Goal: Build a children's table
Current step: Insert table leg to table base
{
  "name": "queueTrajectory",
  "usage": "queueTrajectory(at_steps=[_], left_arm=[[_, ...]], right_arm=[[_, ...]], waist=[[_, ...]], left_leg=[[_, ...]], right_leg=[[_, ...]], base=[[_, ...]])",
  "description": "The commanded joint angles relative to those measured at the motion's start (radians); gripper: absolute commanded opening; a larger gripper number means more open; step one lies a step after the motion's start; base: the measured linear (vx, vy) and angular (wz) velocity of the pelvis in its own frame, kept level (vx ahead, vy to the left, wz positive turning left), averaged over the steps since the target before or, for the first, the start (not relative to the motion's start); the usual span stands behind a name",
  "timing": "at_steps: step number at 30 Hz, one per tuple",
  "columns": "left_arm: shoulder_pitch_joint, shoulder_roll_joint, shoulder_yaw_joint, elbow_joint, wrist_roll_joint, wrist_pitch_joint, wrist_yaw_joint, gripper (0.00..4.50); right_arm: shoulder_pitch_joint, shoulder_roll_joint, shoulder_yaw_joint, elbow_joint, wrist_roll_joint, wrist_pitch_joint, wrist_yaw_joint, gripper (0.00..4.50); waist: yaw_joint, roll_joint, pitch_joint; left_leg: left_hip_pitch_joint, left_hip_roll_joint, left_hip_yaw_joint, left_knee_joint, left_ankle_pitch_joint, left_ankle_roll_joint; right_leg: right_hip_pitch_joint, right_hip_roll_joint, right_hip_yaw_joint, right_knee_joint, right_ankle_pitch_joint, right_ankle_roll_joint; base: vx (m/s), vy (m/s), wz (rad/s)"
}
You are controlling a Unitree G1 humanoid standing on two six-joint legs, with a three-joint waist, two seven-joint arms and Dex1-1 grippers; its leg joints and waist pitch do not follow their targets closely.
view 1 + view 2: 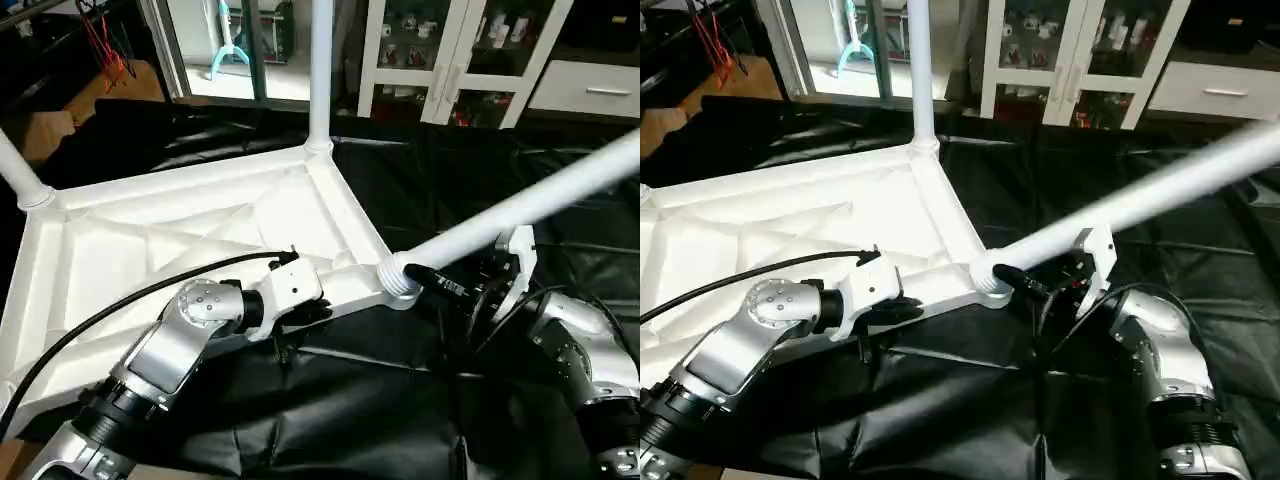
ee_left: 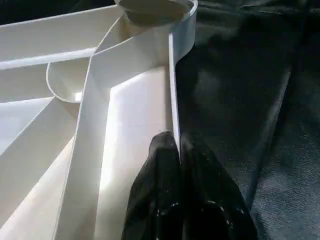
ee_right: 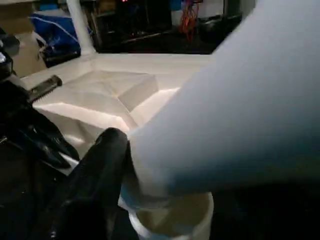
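Left claw [image 2: 180,165] pinching tabletop [image 1: 150,240] rim; leg [image 1: 520,205] against right claw [image 1: 440,285].

White tabletop [image 1: 150,235] upside down (ribs showing), far leg [image 1: 320,70] upright, near-corner leg [image 1: 520,205] tilted

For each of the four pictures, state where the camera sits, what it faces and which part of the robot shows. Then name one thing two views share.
Left eye: on the head, looking down at the upturned tabletop; both silver forearms show.
Right eye: beside it, same scene.
Left wrist: along the left gripper, shut on the tabletop's rim.
Right wrist: along the right gripper, against the tilted leg at its corner socket.
Shared: both wrist views see the tabletop's ribbed underside.
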Motion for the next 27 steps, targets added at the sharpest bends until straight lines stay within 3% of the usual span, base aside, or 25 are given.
queueTrajectory(at_steps=[1,4,11,15,18,21,27], left_arm=[[0.007,0.000,-0.003,-0.001,0.000,-0.019,-0.012,0.00],[0.007,-0.001,-0.004,0.000,0.001,-0.020,-0.012,0.00],[0.006,0.001,-0.004,0.007,0.007,-0.029,-0.014,0.00],[0.004,0.002,-0.003,0.011,0.009,-0.035,-0.015,0.00],[0.002,0.005,0.004,0.016,0.006,-0.057,-0.019,0.00],[0.004,0.014,0.006,0.014,-0.004,-0.079,-0.046,0.00],[0.024,0.039,-0.009,-0.013,-0.022,-0.106,-0.105,0.00]], right_arm=[[-0.002,0.002,-0.015,-0.029,0.009,0.004,0.016,2.79],[-0.001,0.002,-0.016,-0.031,0.010,0.006,0.019,2.55],[-0.008,0.002,-0.019,-0.029,0.006,0.004,0.024,2.12],[-0.020,-0.006,-0.013,-0.022,-0.003,0.001,0.029,2.04],[-0.031,-0.038,0.022,-0.017,-0.033,0.011,0.074,2.01],[-0.040,-0.073,0.046,-0.006,-0.050,0.025,0.125,1.99],[-0.058,-0.147,0.096,0.026,-0.097,0.027,0.229,1.98]], waist=[[0.006,-0.011,-0.071],[0.008,-0.010,-0.070],[0.012,-0.010,-0.079],[0.018,-0.010,-0.078],[0.019,-0.014,-0.077],[0.025,-0.016,-0.080],[0.029,-0.016,-0.082]], left_leg=[[0.018,0.060,-0.031,-0.048,0.150,0.217],[0.020,0.060,-0.031,-0.049,0.127,0.197],[0.018,0.057,-0.033,-0.041,0.211,0.225],[0.018,0.057,-0.032,-0.041,0.189,0.219],[0.017,0.056,-0.031,-0.041,0.176,0.212],[0.017,0.054,-0.031,-0.037,0.205,0.223],[0.017,0.056,-0.030,-0.035,0.206,0.232]], right_leg=[[0.065,-0.083,0.043,-0.044,0.299,-0.288],[0.064,-0.081,0.043,-0.046,0.254,-0.287],[0.065,-0.078,0.041,-0.031,0.385,-0.288],[0.066,-0.079,0.041,-0.033,0.359,-0.285],[0.067,-0.077,0.041,-0.035,0.332,-0.283],[0.068,-0.075,0.041,-0.028,0.369,-0.279],[0.066,-0.074,0.038,-0.026,0.377,-0.278]], base=[[0.000,0.000,0.00],[0.000,0.000,0.00],[0.000,0.000,0.00],[0.000,0.000,0.00],[0.000,0.000,0.00],[0.000,0.000,0.00],[0.000,0.000,0.00]])
